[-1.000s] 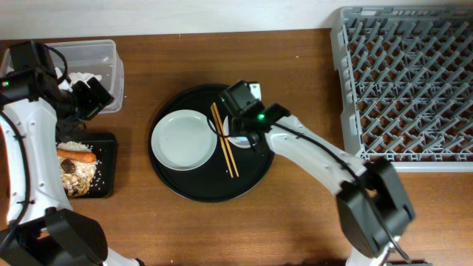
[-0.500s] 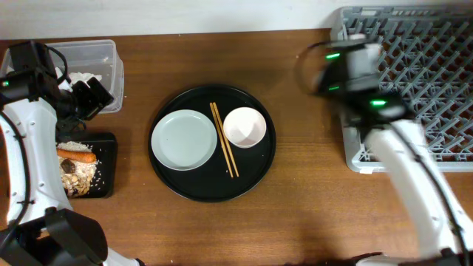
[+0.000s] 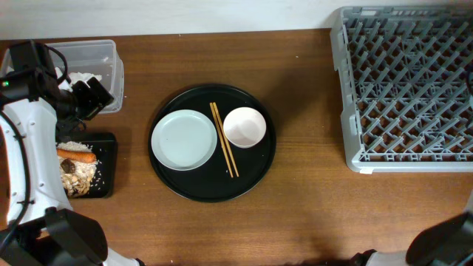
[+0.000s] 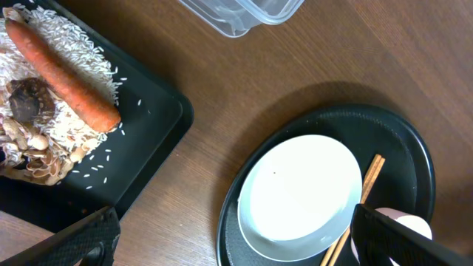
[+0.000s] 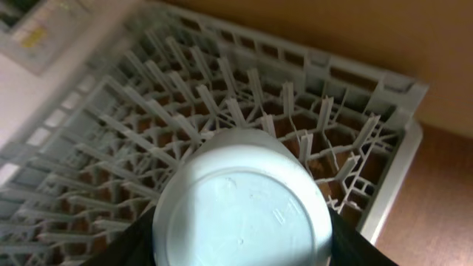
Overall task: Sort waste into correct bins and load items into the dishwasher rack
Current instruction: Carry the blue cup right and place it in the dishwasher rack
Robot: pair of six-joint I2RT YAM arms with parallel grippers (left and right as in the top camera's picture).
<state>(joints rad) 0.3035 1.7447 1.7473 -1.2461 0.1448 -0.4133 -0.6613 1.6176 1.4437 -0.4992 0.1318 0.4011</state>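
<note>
Blue cup [image 5: 240,199] is base-to-camera in the right wrist view, pinched between the right gripper [image 5: 240,250] fingers, just above the rack [image 3: 406,85] pegs. That gripper is outside the overhead view. Overhead shows a pale cup [image 3: 244,127] upright on the round tray [image 3: 213,191], just right of the chopsticks [image 3: 224,139]; can't tell if it's the same one. Dish [image 3: 183,140] sits left of the chopsticks, same tray. Black tray [image 3: 109,159] at far left holds rice [image 3: 89,176], carrot [image 3: 76,155] and a dark lump [image 4: 26,103]. Clear box [image 3: 103,53] behind it holds tissue [image 3: 80,77]. Left gripper [image 3: 92,97] hangs at the box's right side, jaws spread wide, holding nothing.
</note>
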